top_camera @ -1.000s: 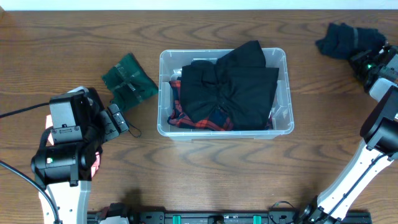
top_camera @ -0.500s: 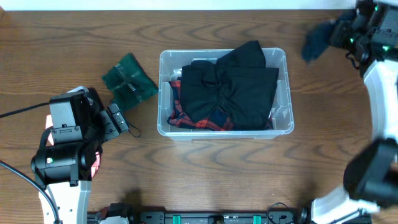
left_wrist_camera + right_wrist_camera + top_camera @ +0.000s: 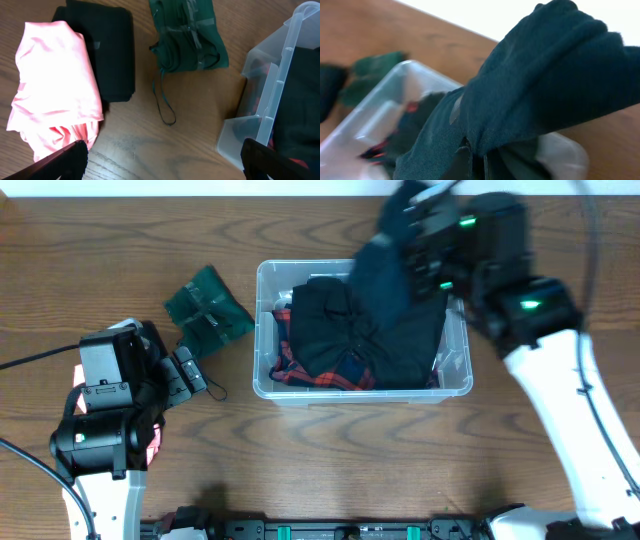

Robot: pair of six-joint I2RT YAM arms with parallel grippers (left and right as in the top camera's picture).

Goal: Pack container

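Dark blue cloth, seemingly pinched in the right hand, hangs over the container; left hand spread.

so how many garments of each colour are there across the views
black garments: 2
green garment: 1
pink garment: 1
red plaid garment: 1
dark blue garment, held over the container: 1
total: 6

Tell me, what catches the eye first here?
The right gripper holds a dark blue cloth over the clear container, already stuffed with black and red-plaid clothes. A green cloth lies left of it, and a bright pink garment sits near the left arm.
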